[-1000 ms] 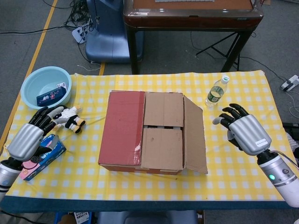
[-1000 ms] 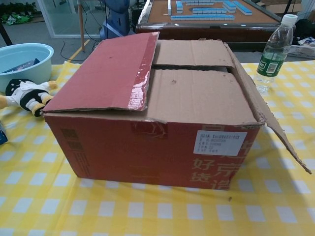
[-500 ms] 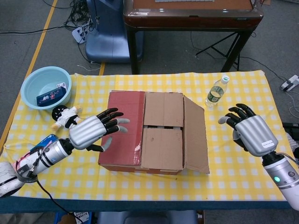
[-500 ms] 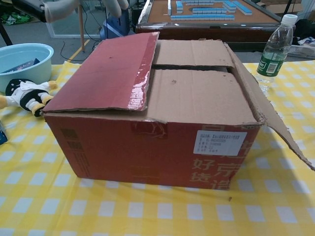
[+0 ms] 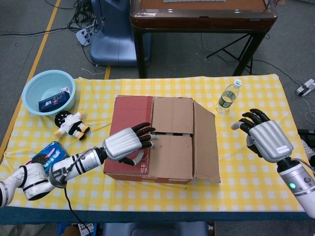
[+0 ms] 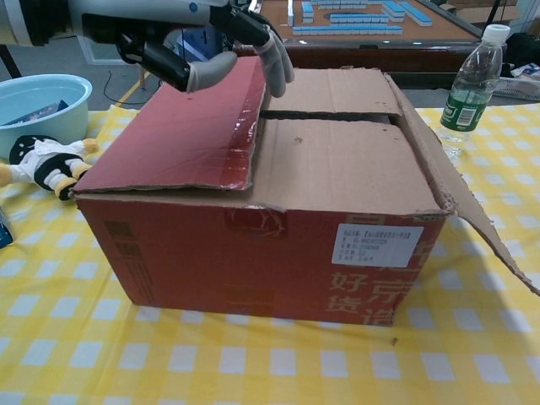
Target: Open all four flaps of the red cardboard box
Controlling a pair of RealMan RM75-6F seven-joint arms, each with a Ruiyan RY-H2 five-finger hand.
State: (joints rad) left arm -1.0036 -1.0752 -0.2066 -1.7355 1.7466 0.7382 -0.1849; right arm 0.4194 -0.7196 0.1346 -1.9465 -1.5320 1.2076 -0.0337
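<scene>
The red cardboard box (image 5: 147,169) (image 6: 253,253) stands mid-table. Its red left flap (image 5: 129,123) (image 6: 181,135) lies closed over the top. Two brown inner flaps (image 5: 171,135) (image 6: 337,160) lie flat. The right flap (image 5: 205,142) (image 6: 460,198) hangs outward and down. My left hand (image 5: 127,144) (image 6: 198,38) hovers over the red flap's inner edge, fingers spread, holding nothing. My right hand (image 5: 263,137) hangs open to the right of the box, clear of the lowered flap; the chest view does not show it.
A water bottle (image 5: 227,97) (image 6: 470,84) stands right of the box at the back. A blue basin (image 5: 48,92) (image 6: 38,97), a plush doll (image 5: 71,125) (image 6: 46,162) and a blue packet (image 5: 47,155) lie at the left. A wooden table (image 5: 202,19) stands behind.
My left hand has swept right from the table's left edge to above the red flap's free edge. My right hand has drifted slightly right. The right flap still hangs outward.
</scene>
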